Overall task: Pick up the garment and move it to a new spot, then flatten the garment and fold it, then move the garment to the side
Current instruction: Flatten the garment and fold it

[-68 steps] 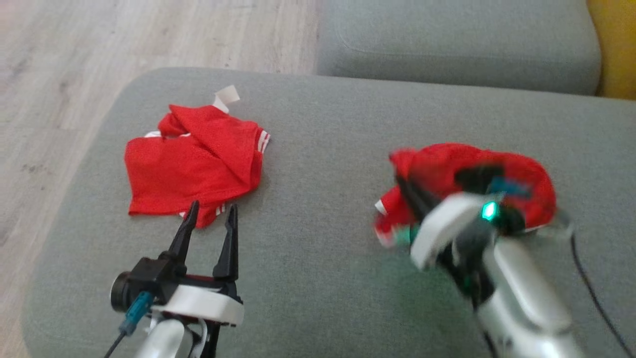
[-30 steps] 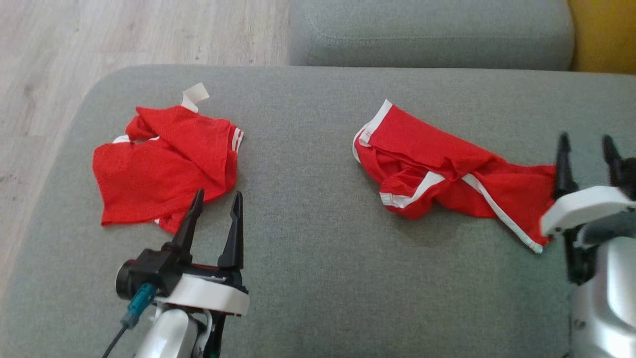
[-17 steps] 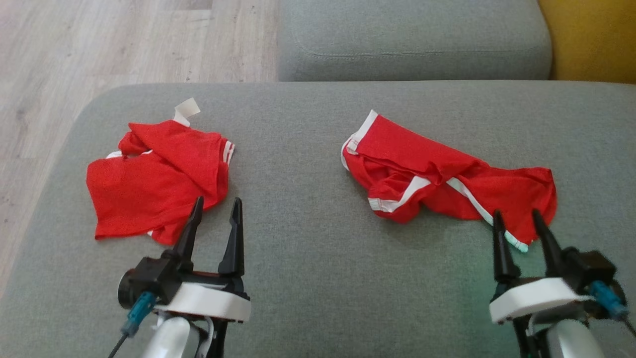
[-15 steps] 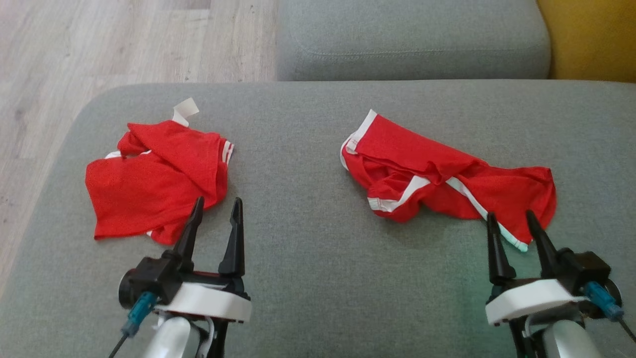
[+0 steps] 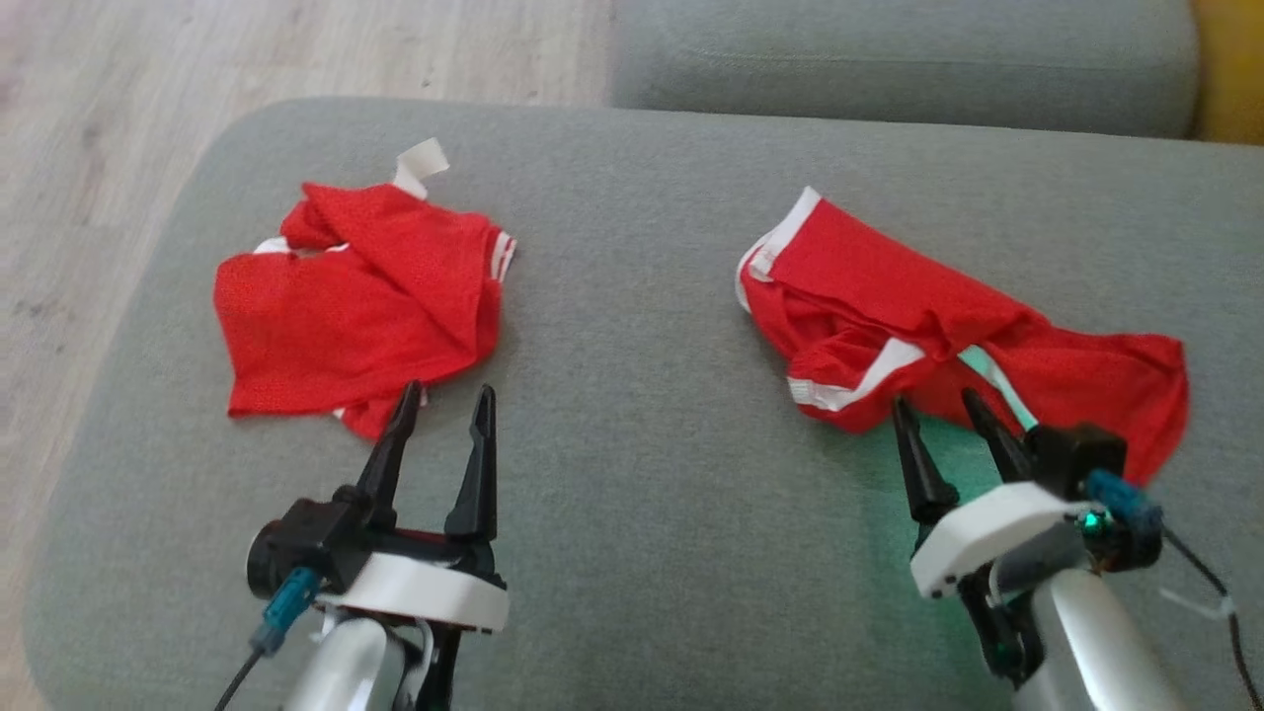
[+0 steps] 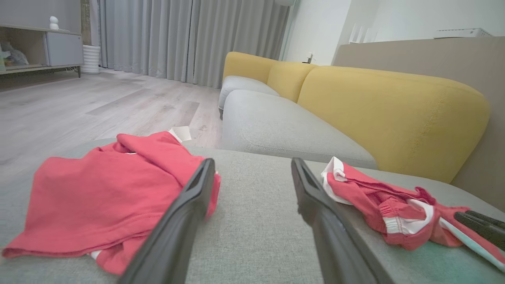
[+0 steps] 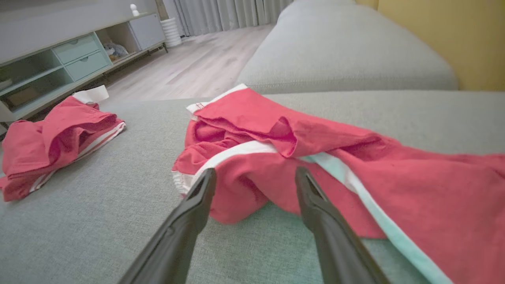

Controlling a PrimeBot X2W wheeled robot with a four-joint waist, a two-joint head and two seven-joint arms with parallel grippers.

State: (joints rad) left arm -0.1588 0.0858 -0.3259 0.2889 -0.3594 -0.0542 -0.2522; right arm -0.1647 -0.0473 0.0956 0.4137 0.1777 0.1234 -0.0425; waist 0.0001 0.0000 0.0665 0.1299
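Eyeing: red shorts (image 5: 889, 296), lying crumpled on the right of the grey sofa cushion (image 5: 642, 474).
Right pincer (image 5: 936, 403): I am holding it spread wide and gripping nothing, tips just beside the shorts' near fold; this arm is nearer.
Left pincer (image 5: 446, 390): standing spread wide, empty, well apart.
Shorts' axis: running far-left to near-right.

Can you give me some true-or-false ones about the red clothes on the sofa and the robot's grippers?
1. The red shorts and the crumpled red garment both lie on the grey cushion. True.
2. The right gripper is holding the shorts. False: its jaws are open by the shorts' near edge, gripping nothing.
3. The left gripper has open jaws. True.
4. The two garments touch each other. False: bare cushion lies between them.
5. The sofa backrest is blue. False: it is yellow.
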